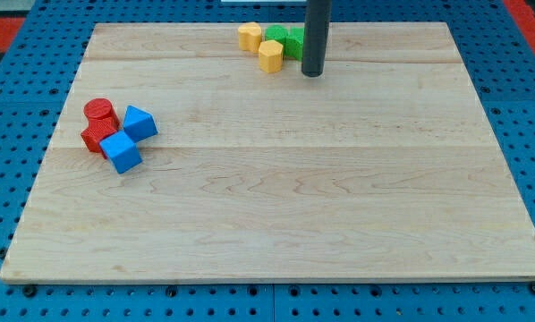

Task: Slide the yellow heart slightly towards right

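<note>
Eight blocks: all on the wooden board (276, 197), in two clusters, one at the view's top and one at the view's left
My tip (312, 73): bare rod end, holding nothing, down at the board just to the view's right of the top cluster
Yellow heart (249, 37): leftmost of the top cluster, near the board's top edge, apart from my tip
Yellow hexagon (270, 55): just below and right of the heart, between it and my tip
Green blocks (285, 39): two, shapes hard to tell, behind the hexagon; my rod hides part of the right one
Red cylinder (99, 112): top of the left cluster
Red block (92, 137): below the cylinder, shape unclear
Blue blocks (139, 122): two, an upper triangle and a lower cube, the cube touching the red block
</note>
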Available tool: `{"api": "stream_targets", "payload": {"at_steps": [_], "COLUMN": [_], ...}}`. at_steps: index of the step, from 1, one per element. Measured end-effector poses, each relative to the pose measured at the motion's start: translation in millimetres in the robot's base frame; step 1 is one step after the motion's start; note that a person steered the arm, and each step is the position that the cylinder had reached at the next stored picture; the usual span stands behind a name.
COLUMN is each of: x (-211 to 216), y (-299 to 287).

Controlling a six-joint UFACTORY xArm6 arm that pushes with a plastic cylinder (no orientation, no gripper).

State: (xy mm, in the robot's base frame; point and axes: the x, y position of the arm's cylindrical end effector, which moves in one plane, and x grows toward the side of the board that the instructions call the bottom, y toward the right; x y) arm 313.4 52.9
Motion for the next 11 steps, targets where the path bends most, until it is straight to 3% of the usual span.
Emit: {"api": "stream_targets", "payload": {"at_steps": [3,6,11], "x": [0.9,-72.3,-72.3], "y": [-129.9,-120.6,-84.8]}}
